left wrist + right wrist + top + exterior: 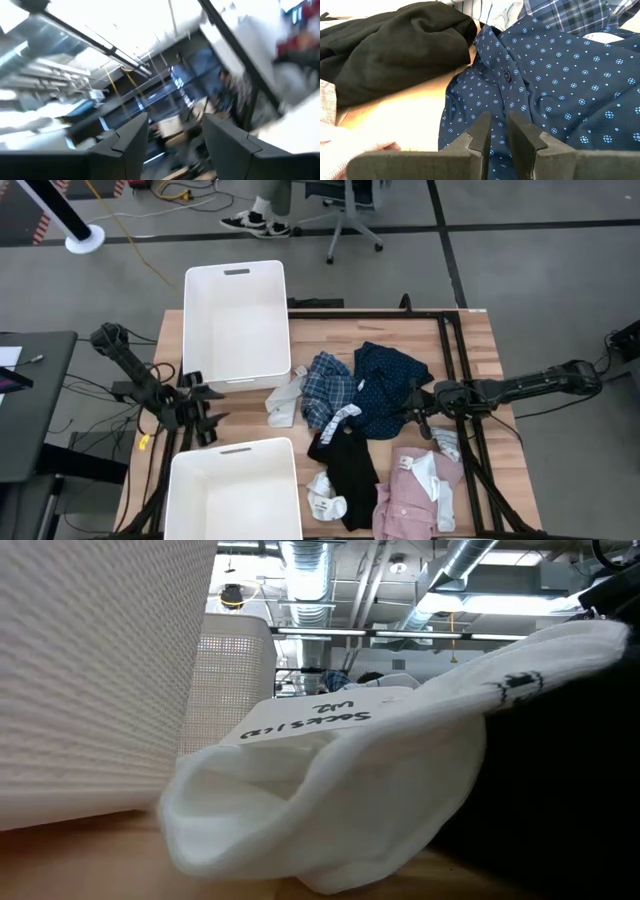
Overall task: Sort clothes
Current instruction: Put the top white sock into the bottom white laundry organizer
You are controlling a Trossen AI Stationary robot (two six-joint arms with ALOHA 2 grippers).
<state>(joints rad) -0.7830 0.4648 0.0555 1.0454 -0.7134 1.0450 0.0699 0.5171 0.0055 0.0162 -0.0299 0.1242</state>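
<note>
Hovering right fingers (497,137) narrowly parted over navy dotted shirt (560,80).

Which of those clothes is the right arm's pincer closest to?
The navy dotted shirt. The right pincer hangs just above it, while the black top, plaid shirt and pink shirt lie farther off.

Both arms are dark, jointed links with black cabling at the bases. Left gripper (170,145): two matte black, angular fingers with bevelled edges. Right gripper (497,142): dark grey, blocky fingers with a grainy surface.
</note>
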